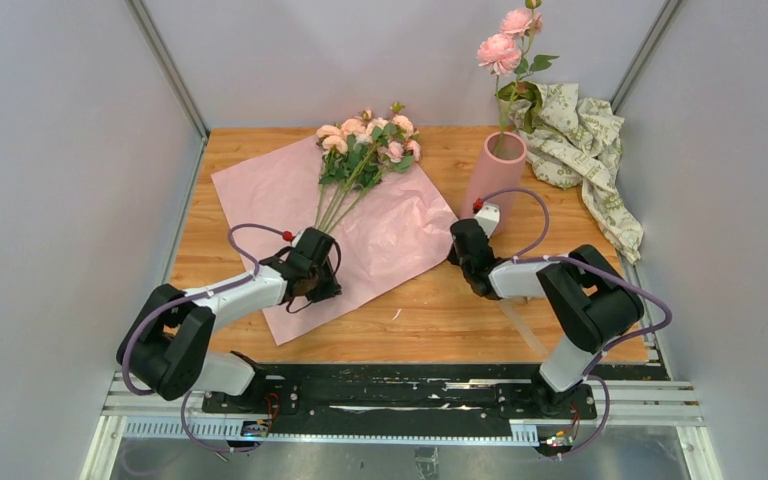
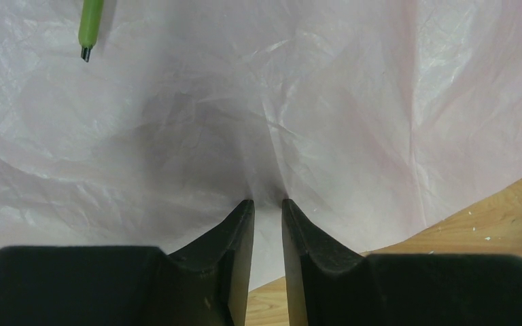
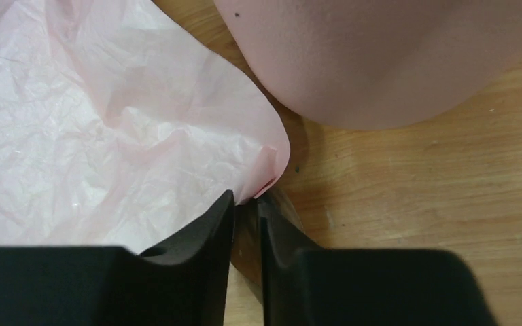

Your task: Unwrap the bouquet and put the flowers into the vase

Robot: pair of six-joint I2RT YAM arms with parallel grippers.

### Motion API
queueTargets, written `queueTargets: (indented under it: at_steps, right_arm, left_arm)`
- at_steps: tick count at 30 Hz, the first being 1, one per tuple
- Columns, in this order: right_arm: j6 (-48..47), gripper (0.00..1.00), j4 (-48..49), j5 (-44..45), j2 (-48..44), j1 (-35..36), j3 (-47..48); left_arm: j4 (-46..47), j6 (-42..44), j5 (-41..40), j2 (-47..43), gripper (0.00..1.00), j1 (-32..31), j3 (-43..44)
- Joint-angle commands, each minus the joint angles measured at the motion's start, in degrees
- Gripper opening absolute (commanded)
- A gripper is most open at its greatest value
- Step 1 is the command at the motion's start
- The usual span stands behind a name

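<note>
While my right gripper [image 3: 246,197] pinches the pink paper [image 1: 400,235], with the flowers [image 1: 365,145] lying on it near the worktop's far edge, I fear a tug scatters them or knocks the vase [image 1: 490,175].

Both arms share one build – glossy white link shells set between bulky matte-black joint housings. The left arm [image 1: 245,290] has a white forearm ending in a black wrist block; the right arm [image 1: 520,280] matches it, with a small white piece at its wrist. A lilac-purple cable [image 1: 250,232] loops from the left wrist, and a second cable [image 1: 538,215] arcs over the right. A red cap [image 1: 287,236] marks the left wrist – another red cap [image 1: 477,204] marks the right. The left gripper [image 2: 267,204] has two black wedge-shaped fingers with flat inner faces and blunt tips. The right gripper [image 3: 245,198] looks the same. Both bases sit on a black mounting plate [image 1: 400,385].
</note>
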Motion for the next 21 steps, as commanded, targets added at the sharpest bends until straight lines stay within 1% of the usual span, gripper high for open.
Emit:
queueTargets:
  at_steps: [1,4,5,8,13,17,21]
  right_arm:
    - [0.96,0.15,-2.75,-2.88,3.01,-1.10,-0.05]
    - [0.50,0.01,-2.82,-2.87,3.07,-1.18,0.42]
    - [0.30,0.00,-2.95,-2.87,3.02,-1.22,0.68]
    - [-0.45,0.00,-3.25,-2.79,3.19,-1.84,1.82]
    - [-0.39,0.00,-4.02,-3.20,1.68,-4.07,2.09]
    - [0.14,0.00,-4.24,-3.57,-1.18,-5.77,0.10]
    - [-0.53,0.00,-4.53,-4.71,-1.44,-5.90,0.11]
  left_arm:
    - [-0.45,0.69,0.69,1.75,0.29,-0.53,-0.97]
    - [0.59,0.20,1.64,1.95,0.29,-0.71,-2.07]
    - [0.92,-0.13,1.93,1.96,0.29,-0.87,-2.31]
    - [1.26,-1.06,2.34,1.92,0.29,-2.39,-2.94]
    - [3.27,-4.00,2.87,2.91,0.28,-7.02,-3.89]
    - [3.16,-5.42,1.63,4.52,0.28,-11.13,-2.00]
    - [1.83,-5.62,0.11,6.08,0.28,-14.14,1.11]
